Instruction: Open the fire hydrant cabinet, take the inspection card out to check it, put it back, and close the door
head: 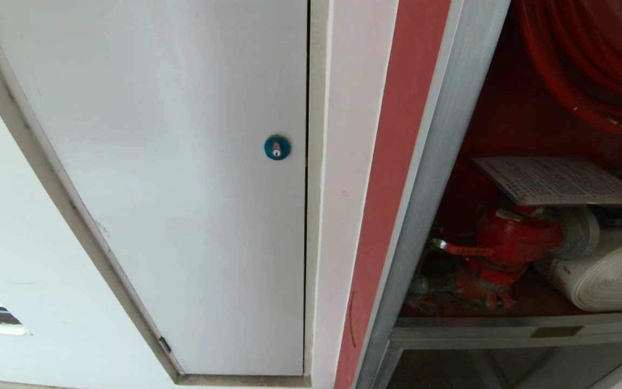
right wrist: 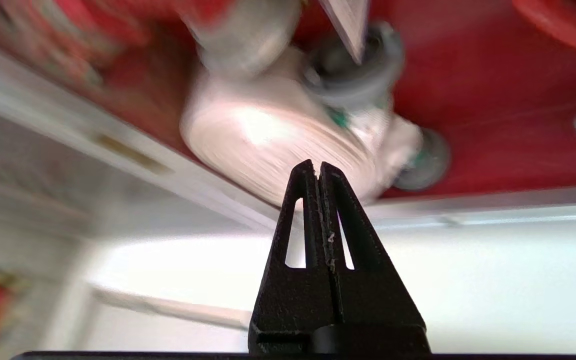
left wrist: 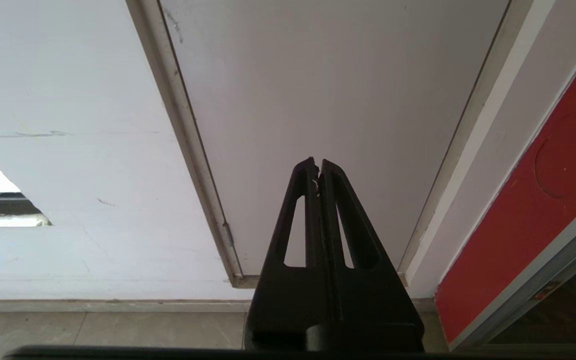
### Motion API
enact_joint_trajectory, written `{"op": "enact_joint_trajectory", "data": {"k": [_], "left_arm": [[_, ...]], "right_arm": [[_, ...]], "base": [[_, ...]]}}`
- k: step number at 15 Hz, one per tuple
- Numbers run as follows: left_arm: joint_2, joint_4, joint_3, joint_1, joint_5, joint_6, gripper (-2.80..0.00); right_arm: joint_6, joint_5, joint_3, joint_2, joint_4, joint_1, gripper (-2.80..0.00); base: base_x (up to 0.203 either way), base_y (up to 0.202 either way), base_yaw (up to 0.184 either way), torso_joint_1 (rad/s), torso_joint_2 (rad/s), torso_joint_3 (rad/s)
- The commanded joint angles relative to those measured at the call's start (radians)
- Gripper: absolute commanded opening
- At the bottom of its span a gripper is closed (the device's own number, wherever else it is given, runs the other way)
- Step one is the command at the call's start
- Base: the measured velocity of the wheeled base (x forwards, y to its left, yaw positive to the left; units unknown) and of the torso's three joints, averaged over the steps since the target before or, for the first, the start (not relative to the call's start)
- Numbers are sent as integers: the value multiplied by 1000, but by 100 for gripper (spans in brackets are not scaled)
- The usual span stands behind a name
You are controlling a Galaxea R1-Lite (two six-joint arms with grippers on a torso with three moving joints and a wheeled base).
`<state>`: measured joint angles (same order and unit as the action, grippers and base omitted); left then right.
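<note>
The fire hydrant cabinet (head: 435, 178) stands open, and inside it the inspection card (head: 559, 181) lies flat on top of the red valve (head: 511, 237), with the white hose roll (head: 613, 275) just beside the valve and the red hose reel (head: 597, 59) above it. The right gripper (right wrist: 318, 167), jaws pressed together and holding nothing, points at the hose roll from outside the cabinet's lower frame. The left gripper (left wrist: 317, 165), jaws also together and empty, faces the plain white panel (head: 170, 178) beside the cabinet.

No legible text

The inspection card (head: 556, 181), lying atop the red valve (head: 511, 237) inside the fire hydrant cabinet (head: 440, 162), is showing dense rows of print too small to read.
</note>
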<state>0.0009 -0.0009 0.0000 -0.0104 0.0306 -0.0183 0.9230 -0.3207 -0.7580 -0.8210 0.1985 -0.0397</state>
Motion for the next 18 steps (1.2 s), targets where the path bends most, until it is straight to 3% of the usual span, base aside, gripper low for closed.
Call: {"op": "enact_joint_trajectory", "data": {"k": [1, 3, 7, 10, 11, 18], "left_arm": [[1, 1, 2, 0, 0, 0, -280], [1, 0, 1, 0, 0, 0, -280], [1, -1, 0, 0, 0, 0, -280], [1, 0, 0, 0, 0, 0, -280], [1, 1, 0, 0, 0, 0, -280], [1, 0, 0, 0, 0, 0, -280]], "right_arm": [[112, -63, -14, -31, 5, -13, -280], [200, -114, -15, -45, 3, -14, -280], [344, -138, -42, -108, -47, -14, -280], [367, -134, -29, -144, -151, -13, -280], [381, -119, -26, -144, -170, -12, 0], [379, -82, 19, -184, -228, -12, 0]], "base": [[0, 0, 0, 0, 0, 0], [0, 0, 0, 0, 0, 0], [0, 0, 0, 0, 0, 0], [0, 0, 0, 0, 0, 0], [0, 0, 0, 0, 0, 0], [0, 0, 0, 0, 0, 0]]}}
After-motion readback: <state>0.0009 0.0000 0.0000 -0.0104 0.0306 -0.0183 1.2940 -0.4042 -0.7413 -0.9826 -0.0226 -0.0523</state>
